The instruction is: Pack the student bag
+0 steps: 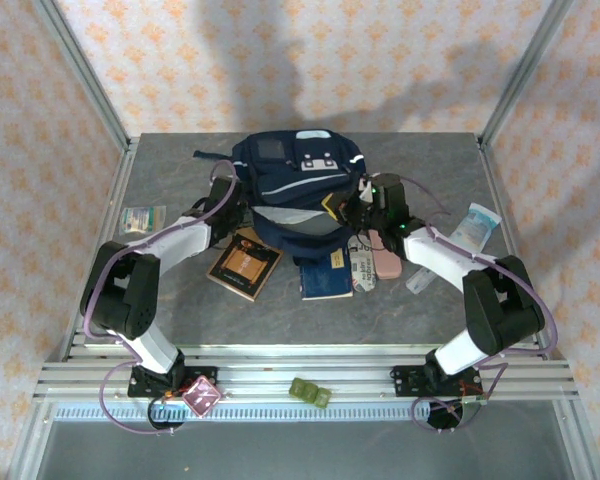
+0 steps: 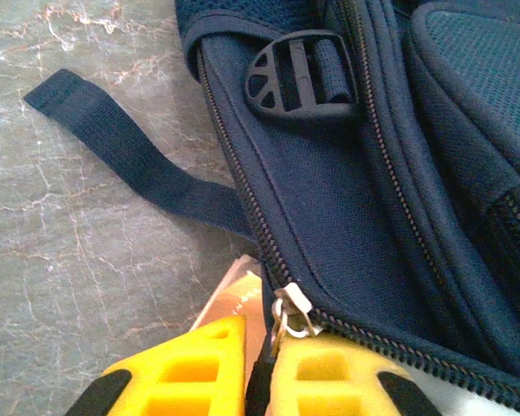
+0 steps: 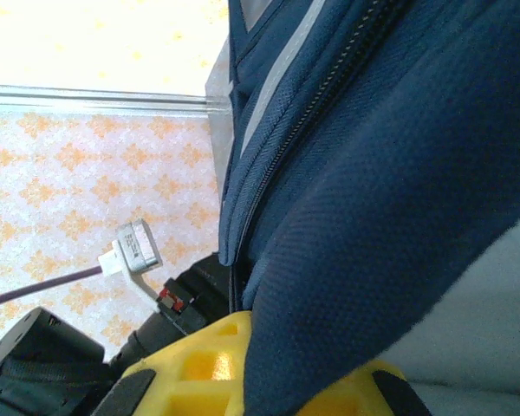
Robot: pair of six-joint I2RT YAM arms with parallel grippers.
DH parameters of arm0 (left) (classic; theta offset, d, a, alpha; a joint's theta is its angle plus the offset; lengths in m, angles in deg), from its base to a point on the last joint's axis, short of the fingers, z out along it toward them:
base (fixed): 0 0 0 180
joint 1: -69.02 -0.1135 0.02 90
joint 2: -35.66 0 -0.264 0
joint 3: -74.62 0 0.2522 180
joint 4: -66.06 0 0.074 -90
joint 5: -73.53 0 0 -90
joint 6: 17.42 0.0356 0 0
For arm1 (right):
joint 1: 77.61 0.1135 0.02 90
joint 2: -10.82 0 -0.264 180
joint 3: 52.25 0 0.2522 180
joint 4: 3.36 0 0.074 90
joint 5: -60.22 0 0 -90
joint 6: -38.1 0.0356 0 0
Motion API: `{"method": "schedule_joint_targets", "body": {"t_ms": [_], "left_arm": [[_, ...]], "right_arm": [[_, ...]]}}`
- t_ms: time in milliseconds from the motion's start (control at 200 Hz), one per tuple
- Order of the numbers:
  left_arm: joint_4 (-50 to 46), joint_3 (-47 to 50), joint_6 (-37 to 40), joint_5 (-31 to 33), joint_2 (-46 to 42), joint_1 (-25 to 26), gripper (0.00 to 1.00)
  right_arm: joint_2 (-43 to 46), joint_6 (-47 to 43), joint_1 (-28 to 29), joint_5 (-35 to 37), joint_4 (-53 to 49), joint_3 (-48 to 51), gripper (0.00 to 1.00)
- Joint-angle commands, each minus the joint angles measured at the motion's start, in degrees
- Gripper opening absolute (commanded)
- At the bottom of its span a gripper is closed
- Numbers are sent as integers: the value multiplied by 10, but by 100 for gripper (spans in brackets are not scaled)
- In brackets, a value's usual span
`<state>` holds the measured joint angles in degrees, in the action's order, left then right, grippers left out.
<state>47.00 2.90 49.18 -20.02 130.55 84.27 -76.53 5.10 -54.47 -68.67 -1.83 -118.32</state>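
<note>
Below centre in the top view, a brown book [image 1: 244, 264] and a navy book [image 1: 326, 275] lie on the table [image 1: 450, 165], just in front of the student bag [image 1: 295, 185] at centre. At its left side the left gripper [image 2: 260, 345] pinches the zipper pull [image 2: 292, 314]. At its right side the right gripper [image 3: 277, 373] is clamped on bag fabric.
</note>
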Motion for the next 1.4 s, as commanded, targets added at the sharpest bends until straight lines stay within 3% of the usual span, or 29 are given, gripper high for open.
{"method": "schedule_joint_targets", "body": {"t_ms": [0,80,305,481,676,921,1126,1246,1306,1396], "left_arm": [[-6,-31,2,118,34,-72,17],[-13,-56,8,122,54,-77,30],[-32,-87,10,110,62,-81,41],[1,-30,6,64,-10,-65,50],[36,21,39,13,-107,-13,63],[51,60,39,-10,-162,32,61],[68,112,-3,2,-151,66,61],[55,138,-50,36,-158,66,63],[22,139,-67,68,-158,63,72],[4,155,-88,72,-158,39,77]], "right_arm": [[25,-6,-26,-22,45,-28,0],[20,-11,-22,-32,41,-35,0],[3,-20,-13,-45,31,-51,0],[-27,-25,-12,-41,18,-92,0],[-76,-46,-12,-40,-27,-199,0],[-107,-65,-13,-27,-50,-305,0],[-113,-125,-13,20,-121,-275,0],[-97,-173,-13,67,-175,-219,6],[-90,-194,-12,83,-205,-194,16],[-68,-219,-9,110,-239,-164,32]]}}
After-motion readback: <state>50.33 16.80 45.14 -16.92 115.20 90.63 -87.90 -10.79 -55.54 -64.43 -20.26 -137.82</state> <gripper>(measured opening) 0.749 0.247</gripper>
